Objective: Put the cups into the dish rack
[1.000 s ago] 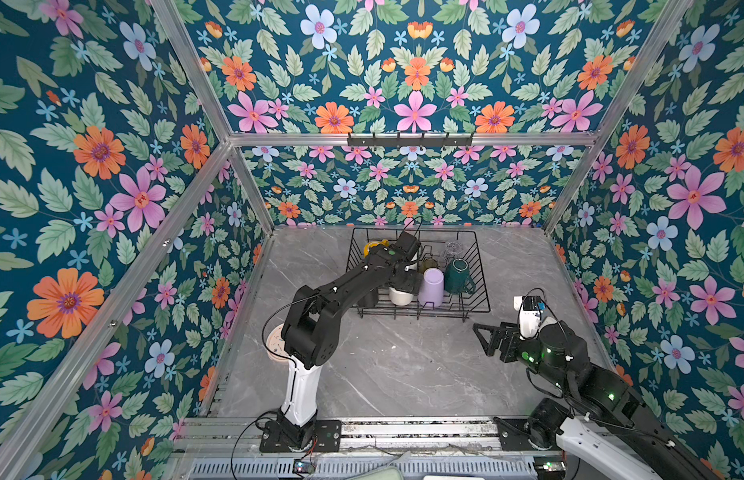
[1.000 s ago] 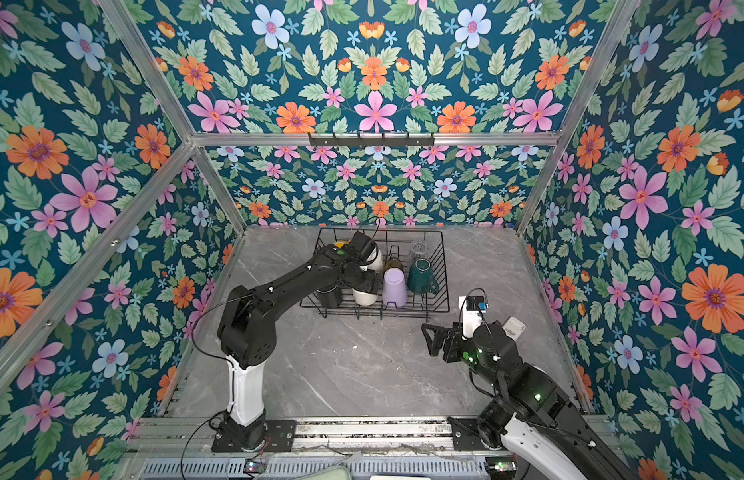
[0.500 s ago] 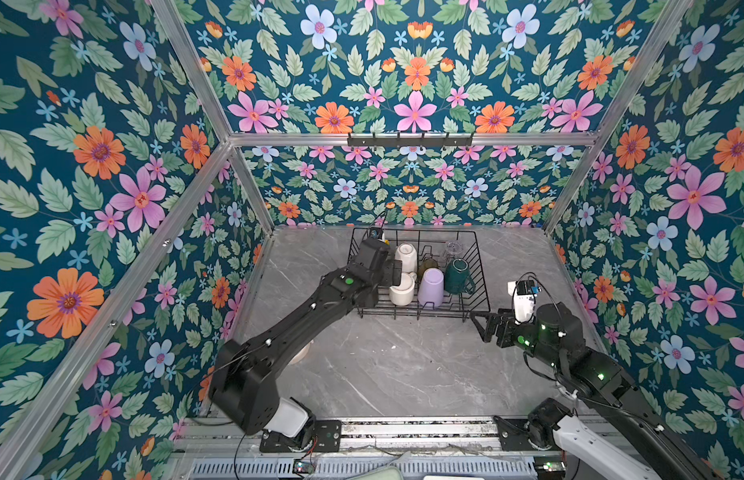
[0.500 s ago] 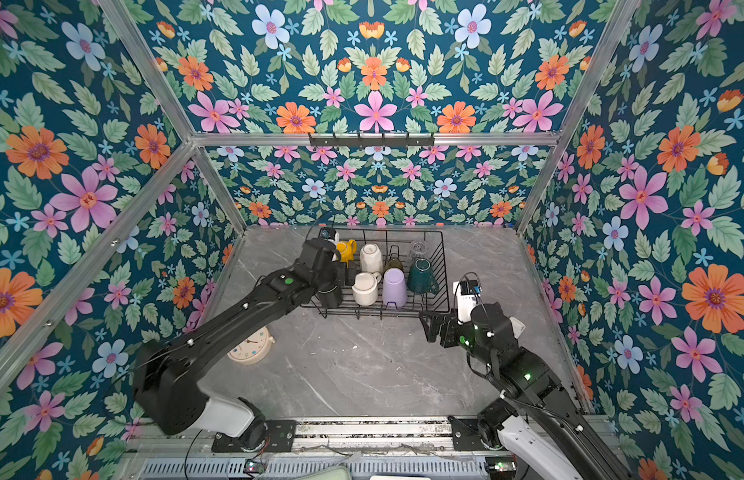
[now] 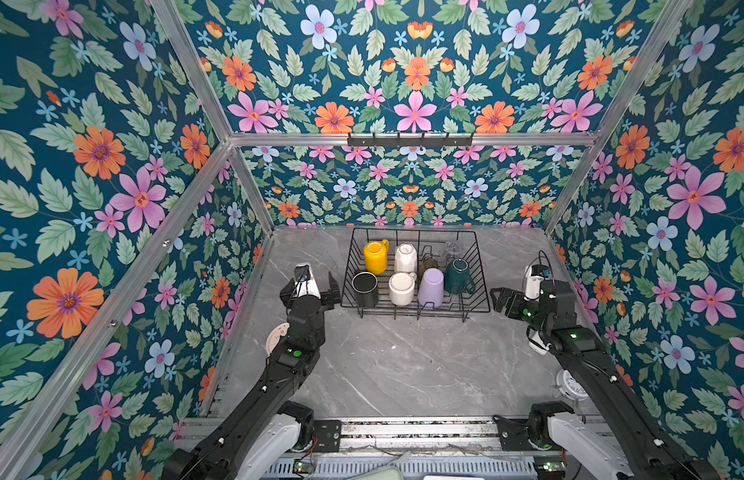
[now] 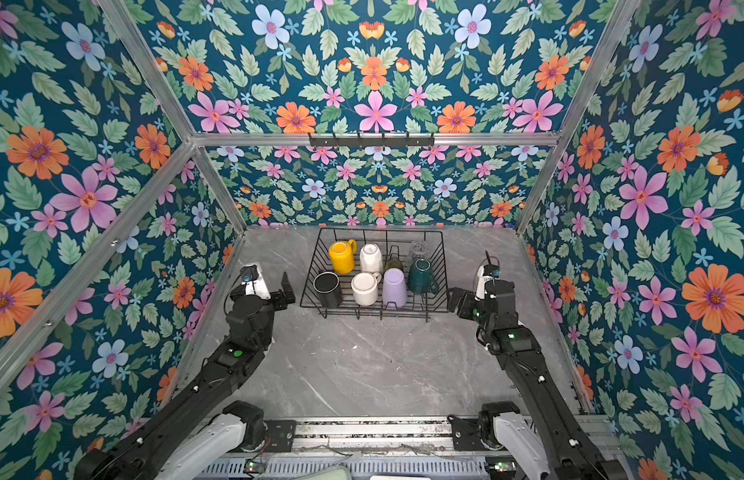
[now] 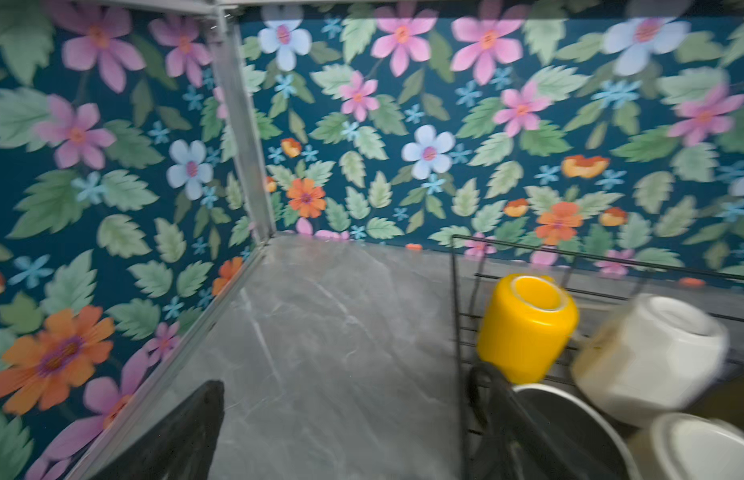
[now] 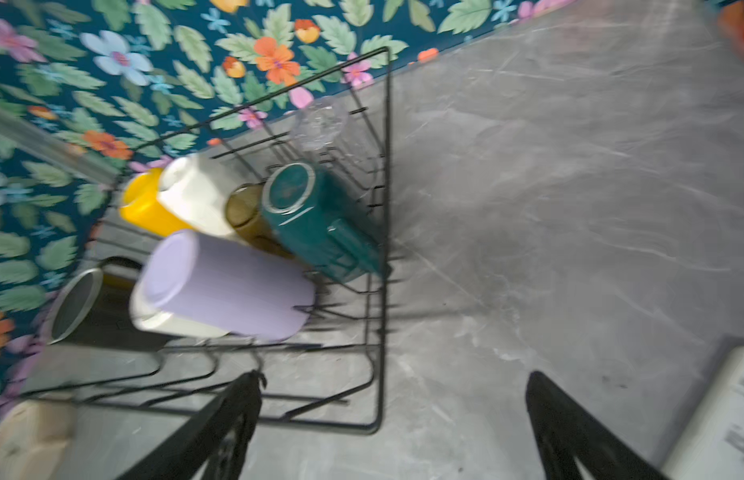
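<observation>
The black wire dish rack [image 5: 411,230] [image 6: 380,228] stands at the back middle of the grey table in both top views. In it are a yellow mug [image 5: 376,257], a white mug [image 5: 405,257], a black mug [image 5: 364,286], a cream mug [image 5: 401,288], a lilac tumbler [image 5: 430,286], a dark green mug [image 5: 457,276], an olive glass [image 5: 427,262] and a clear glass [image 5: 452,248]. My left gripper [image 5: 308,283] [image 7: 348,378] is open and empty just left of the rack. My right gripper [image 5: 499,300] [image 8: 393,376] is open and empty at the rack's front right corner.
A small beige round clock [image 5: 277,338] lies by the left wall beside my left arm. A white round clock [image 5: 569,384] lies near the right wall beside my right arm. Floral walls close in three sides, with a hook rail [image 5: 409,139] high on the back wall.
My left gripper has drawn back out of the rack to its left side, uncovering the yellow and white mugs. My right gripper has moved down toward the rack's right front corner.
</observation>
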`<action>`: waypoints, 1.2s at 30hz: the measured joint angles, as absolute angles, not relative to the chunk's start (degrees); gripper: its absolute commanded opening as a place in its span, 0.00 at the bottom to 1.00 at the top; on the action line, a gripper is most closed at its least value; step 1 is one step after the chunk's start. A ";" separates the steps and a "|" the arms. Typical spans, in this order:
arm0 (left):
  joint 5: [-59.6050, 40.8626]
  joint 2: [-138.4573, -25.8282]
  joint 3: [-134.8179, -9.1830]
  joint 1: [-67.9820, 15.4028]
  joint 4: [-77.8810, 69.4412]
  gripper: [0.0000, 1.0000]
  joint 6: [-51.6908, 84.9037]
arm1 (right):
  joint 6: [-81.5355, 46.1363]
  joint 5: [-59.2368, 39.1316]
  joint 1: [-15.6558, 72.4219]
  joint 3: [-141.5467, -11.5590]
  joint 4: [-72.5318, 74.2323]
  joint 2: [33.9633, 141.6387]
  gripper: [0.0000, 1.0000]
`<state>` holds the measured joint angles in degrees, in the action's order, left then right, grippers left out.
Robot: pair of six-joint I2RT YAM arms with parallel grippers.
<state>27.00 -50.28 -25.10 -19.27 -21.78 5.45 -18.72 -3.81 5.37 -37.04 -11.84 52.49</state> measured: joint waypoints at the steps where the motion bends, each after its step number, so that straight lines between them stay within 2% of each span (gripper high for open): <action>1: 26.74 -51.00 -23.88 -17.52 -23.49 0.99 5.45 | -17.98 -2.35 4.71 -36.10 -10.28 53.23 0.99; 6: 24.82 -57.89 -18.04 -9.67 -33.19 0.99 5.74 | -15.88 4.27 -0.05 -29.45 0.60 57.45 0.99; 14: 21.06 -73.36 -11.00 -6.70 -51.16 0.99 4.14 | -10.35 10.02 -0.60 -23.57 19.59 68.16 0.99; 18: 19.11 -79.31 -12.23 -5.93 -57.95 0.99 3.73 | -8.03 9.69 -0.78 -21.56 28.80 73.17 0.99; 24: 16.32 -81.01 -12.73 -5.52 -63.42 0.99 1.91 | -5.52 5.89 -0.89 -18.11 40.56 79.61 0.99; 30: 15.68 -92.01 -9.72 -5.32 -75.88 0.99 -0.45 | -4.12 4.60 -0.91 -17.93 46.22 82.04 0.99; 36: 15.77 -92.90 -13.74 -4.47 -76.86 1.00 -0.30 | -3.90 3.68 -0.91 -17.98 47.79 82.13 0.99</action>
<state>15.77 -92.90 -13.74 -4.47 -76.86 -0.30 -3.90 3.68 -0.91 -17.98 47.79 82.13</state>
